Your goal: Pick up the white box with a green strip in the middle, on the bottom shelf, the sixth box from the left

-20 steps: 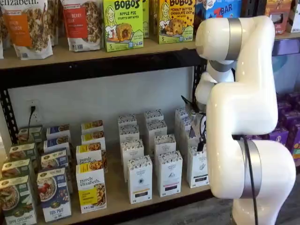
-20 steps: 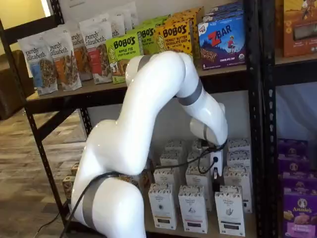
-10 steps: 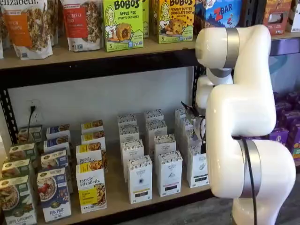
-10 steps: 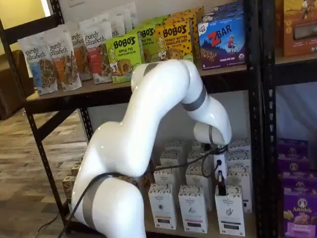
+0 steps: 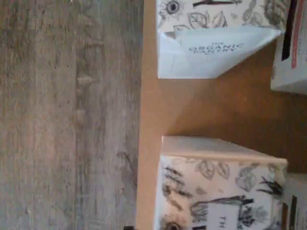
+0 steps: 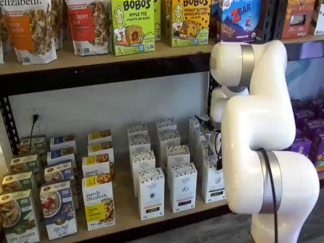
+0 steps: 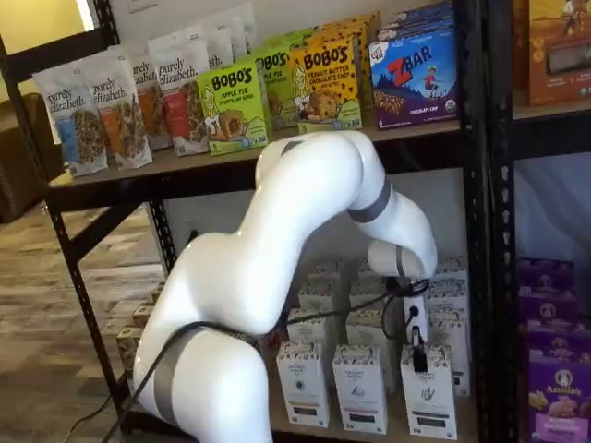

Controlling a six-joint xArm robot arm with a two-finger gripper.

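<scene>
By the white box (image 7: 428,394) on the bottom shelf (image 6: 126,215), the gripper (image 7: 418,358) is seen poised; finger spacing cannot be told.

We take this for a shop, or a mock-up of one. A black metal rack (image 6: 101,76) carries packaged food in facing rows: Bobo's oat-bite boxes (image 6: 132,25), purely elizabeth granola bags (image 7: 74,115) and a ZBar carton (image 7: 416,74) above, small white cartons (image 6: 151,193) lined up front to back on the bottom shelf (image 6: 126,212). A neighbouring rack holds purple Annie's boxes (image 7: 559,401). The floor (image 7: 37,323) is wood plank.
</scene>
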